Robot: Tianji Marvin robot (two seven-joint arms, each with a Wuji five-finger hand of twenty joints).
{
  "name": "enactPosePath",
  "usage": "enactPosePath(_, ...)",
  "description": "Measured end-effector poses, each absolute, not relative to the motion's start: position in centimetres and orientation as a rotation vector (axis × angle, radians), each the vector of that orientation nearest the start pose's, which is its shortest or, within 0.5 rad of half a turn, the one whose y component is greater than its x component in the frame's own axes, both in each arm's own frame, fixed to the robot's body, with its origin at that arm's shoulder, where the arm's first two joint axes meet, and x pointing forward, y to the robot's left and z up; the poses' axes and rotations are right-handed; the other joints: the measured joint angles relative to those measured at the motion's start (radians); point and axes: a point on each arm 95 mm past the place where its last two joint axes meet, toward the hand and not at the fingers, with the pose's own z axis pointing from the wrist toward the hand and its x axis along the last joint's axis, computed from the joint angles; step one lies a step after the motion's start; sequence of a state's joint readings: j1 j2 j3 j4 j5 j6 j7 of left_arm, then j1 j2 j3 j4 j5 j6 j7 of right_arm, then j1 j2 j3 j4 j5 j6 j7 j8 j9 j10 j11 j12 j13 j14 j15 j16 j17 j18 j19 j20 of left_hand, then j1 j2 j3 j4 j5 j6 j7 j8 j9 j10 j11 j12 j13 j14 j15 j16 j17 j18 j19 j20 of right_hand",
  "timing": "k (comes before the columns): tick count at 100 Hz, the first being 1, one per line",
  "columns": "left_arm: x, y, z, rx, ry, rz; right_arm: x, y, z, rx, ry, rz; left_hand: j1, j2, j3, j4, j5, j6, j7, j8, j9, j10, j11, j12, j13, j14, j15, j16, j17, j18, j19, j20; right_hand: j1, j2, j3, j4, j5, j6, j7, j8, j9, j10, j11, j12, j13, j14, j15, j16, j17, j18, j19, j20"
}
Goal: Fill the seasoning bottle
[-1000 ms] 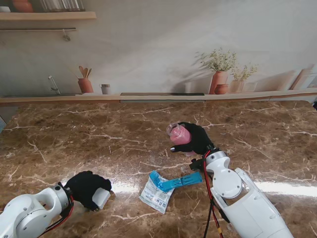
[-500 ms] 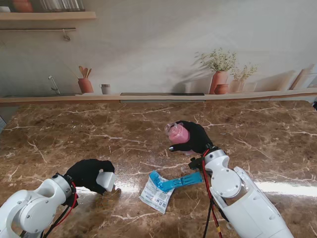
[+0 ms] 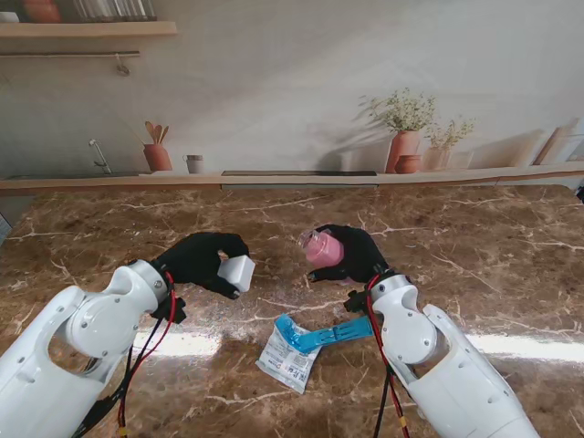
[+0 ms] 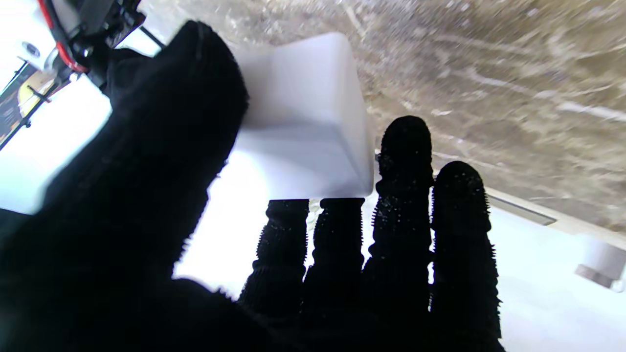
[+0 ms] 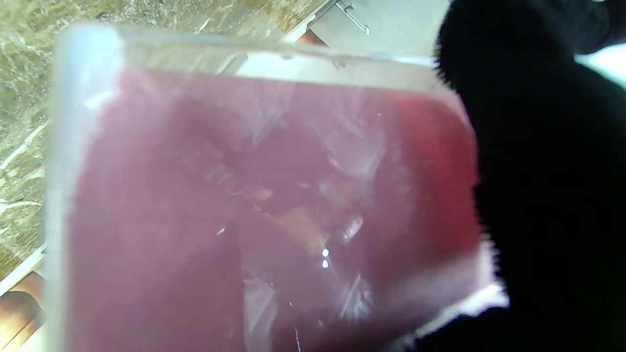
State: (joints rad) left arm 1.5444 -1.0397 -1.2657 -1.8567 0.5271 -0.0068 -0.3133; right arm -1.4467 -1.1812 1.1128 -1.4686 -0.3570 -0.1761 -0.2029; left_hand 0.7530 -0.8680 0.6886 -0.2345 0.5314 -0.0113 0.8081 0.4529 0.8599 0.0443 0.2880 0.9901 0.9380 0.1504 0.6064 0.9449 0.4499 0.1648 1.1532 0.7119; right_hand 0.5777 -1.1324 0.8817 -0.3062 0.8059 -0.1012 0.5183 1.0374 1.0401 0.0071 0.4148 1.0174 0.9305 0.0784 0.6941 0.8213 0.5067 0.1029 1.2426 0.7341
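You will find the seasoning bottle (image 3: 323, 248) near the table's centre, held off the marble table (image 3: 474, 265) in the right hand (image 3: 351, 254), whose fingers are wrapped round it (the clear body (image 5: 264, 205) shows pink contents). Just left of it, the left hand (image 3: 203, 260) clamps a white cap (image 3: 237, 271) between thumb and fingers (image 4: 403, 161). Nearer to you, a blue-and-white refill pouch (image 3: 297, 349) lies flat.
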Motion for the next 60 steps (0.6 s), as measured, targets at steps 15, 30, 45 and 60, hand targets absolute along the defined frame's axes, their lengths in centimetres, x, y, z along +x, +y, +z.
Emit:
enactPosePath(15, 40.7, -4.3, -23.1, -1.525, 1.474, -1.916, 42.6, 4.1, -31.8, -1.987, -1.213, -2.526, 0.000, 0.000, 0.000, 0.000, 0.004, 0.006, 0.000, 0.000, 0.007, 0.004, -0.002, 0.000, 0.000, 0.000, 0.000, -0.001, 0.000, 0.001, 0.000, 0.000, 0.000, 0.000, 0.000, 0.000, 0.000, 0.000, 0.000, 0.000, 0.000, 0.000, 0.000, 0.000, 0.000, 0.000, 0.000, 0.000, 0.000, 0.000, 0.000, 0.000)
enactPosePath(30, 41.4, -5.8, -22.6, -1.536, 1.413, -1.973, 42.5, 4.3, -32.0, -1.993, -1.226, -2.517, 0.000, 0.000, -0.002, 0.000, 0.009, 0.015, -0.009, 0.001, 0.010, 0.011, -0.009, 0.000, 0.000, 0.001, 0.000, -0.002, 0.000, 0.008, 0.000, 0.004, 0.000, 0.000, 0.000, 0.000, 0.000, 0.000, 0.000, 0.000, 0.000, 0.000, 0.000, 0.000, 0.000, 0.000, 0.000, 0.000, 0.000, 0.000, 0.000, 0.000)
enactPosePath(45, 42.0, -7.2, -22.3, -1.596, 1.369, -2.029, 42.5, 4.4, -32.1, -2.005, -1.230, -2.511, 0.000, 0.000, -0.002, 0.000, 0.015, 0.024, -0.012, 0.002, 0.019, 0.018, -0.016, 0.001, 0.000, 0.010, 0.000, -0.002, 0.000, 0.012, 0.000, 0.010, 0.000, 0.000, 0.000, 0.000, 0.000, 0.000, 0.000, 0.000, 0.000, 0.000, 0.000, 0.000, 0.000, 0.000, 0.000, 0.000, 0.000, 0.000, 0.000, 0.000)
enactPosePath(60, 42.4, -8.2, -21.9, -1.580, 1.359, -2.048, 42.4, 4.5, -32.1, -2.007, -1.233, -2.513, 0.000, 0.000, -0.002, 0.000, 0.015, 0.024, -0.012, 0.002, 0.019, 0.018, -0.016, 0.001, 0.000, 0.011, 0.000, -0.004, 0.000, 0.012, 0.000, 0.011, 0.000, 0.000, 0.000, 0.000, 0.000, 0.000, 0.000, 0.000, 0.000, 0.000, 0.000, 0.000, 0.000, 0.000, 0.000, 0.000, 0.000, 0.000, 0.000, 0.000)
